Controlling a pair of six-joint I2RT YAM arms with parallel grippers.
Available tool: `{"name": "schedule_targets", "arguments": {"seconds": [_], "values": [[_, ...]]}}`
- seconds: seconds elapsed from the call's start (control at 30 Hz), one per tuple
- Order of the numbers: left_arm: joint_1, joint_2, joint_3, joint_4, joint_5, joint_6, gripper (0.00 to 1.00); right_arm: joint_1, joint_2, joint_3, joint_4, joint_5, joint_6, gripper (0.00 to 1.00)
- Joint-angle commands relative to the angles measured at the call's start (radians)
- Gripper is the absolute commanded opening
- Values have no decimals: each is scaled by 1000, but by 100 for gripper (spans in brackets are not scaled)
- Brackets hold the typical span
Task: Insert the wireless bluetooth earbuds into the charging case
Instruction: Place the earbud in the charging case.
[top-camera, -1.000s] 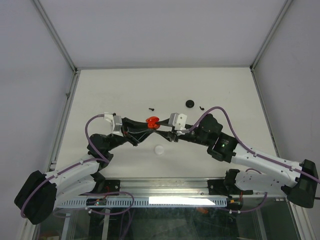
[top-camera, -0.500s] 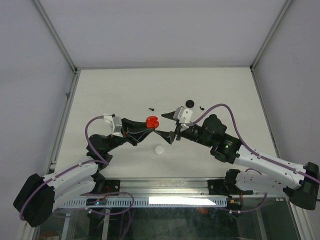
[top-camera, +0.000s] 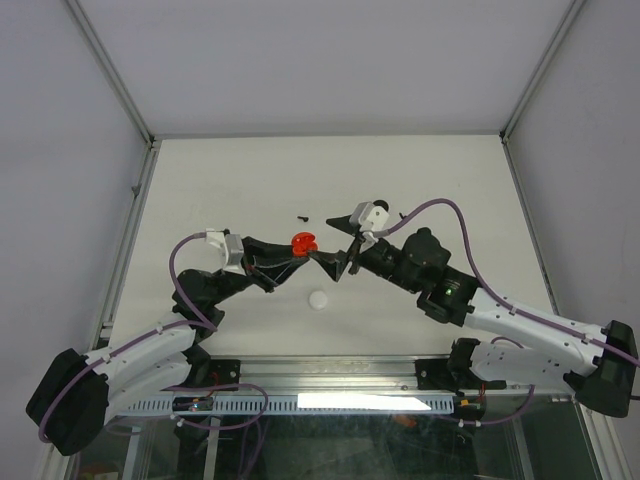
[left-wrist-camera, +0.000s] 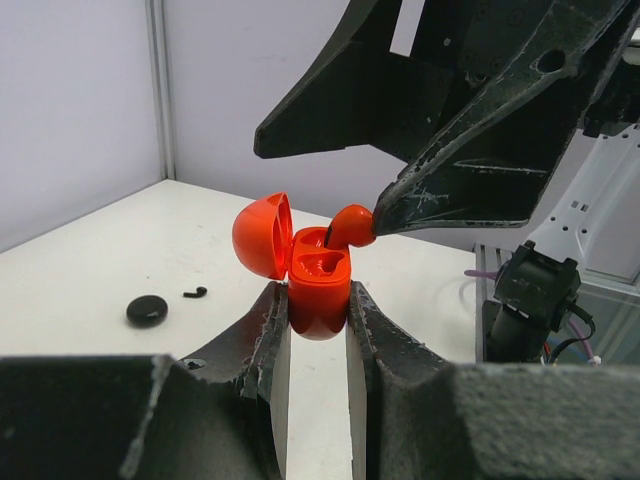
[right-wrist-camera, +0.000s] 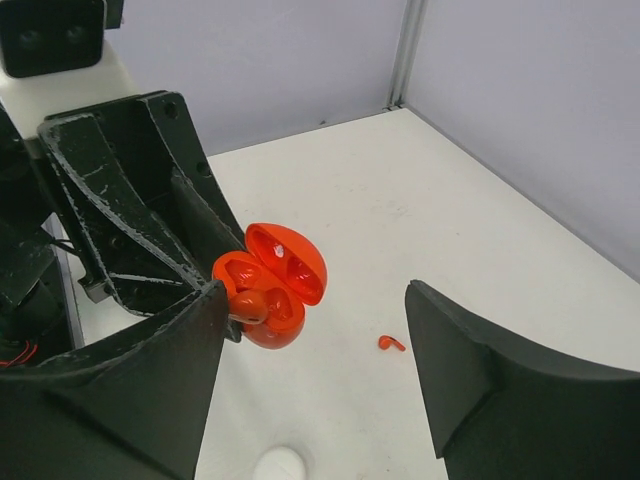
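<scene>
Left wrist: left gripper (left-wrist-camera: 315, 305) clamps case (left-wrist-camera: 320, 280), right gripper (left-wrist-camera: 318, 178) gapes, fingertip (left-wrist-camera: 400, 205) on half-seated earbud (left-wrist-camera: 350, 225); push crooked and you flick it out.

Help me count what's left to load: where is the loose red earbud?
In the right wrist view the loose red earbud lies on the white table, right of and apart from the open red case that the left gripper holds.
</scene>
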Motion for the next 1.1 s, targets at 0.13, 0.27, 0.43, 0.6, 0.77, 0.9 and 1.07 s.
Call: {"name": "schedule_targets", "arguments": {"seconds": [0.13, 0.27, 0.43, 0.6, 0.77, 0.9, 1.07], "values": [[-6, -28, -1, 59, -7, 11, 0, 3, -19, 6, 7, 93, -26, 74], [-6, -32, -3, 63, 0, 6, 0, -2, -37, 2, -19, 143, -65, 75], [-6, -32, -4, 82, 12, -3, 0, -11, -45, -12, -29, 154, -91, 75], [-5, -32, -1, 85, 27, -7, 0, -31, -39, -15, -37, 156, -78, 75], [-6, -30, -12, 79, 16, -2, 0, -121, -65, -5, -91, -20, -30, 74], [-6, -23, -16, 92, 30, -7, 0, -220, -85, -2, -136, -281, -3, 73], [-5, -12, 5, 92, 74, -9, 0, -300, -83, -1, -135, -534, 34, 70]]}}
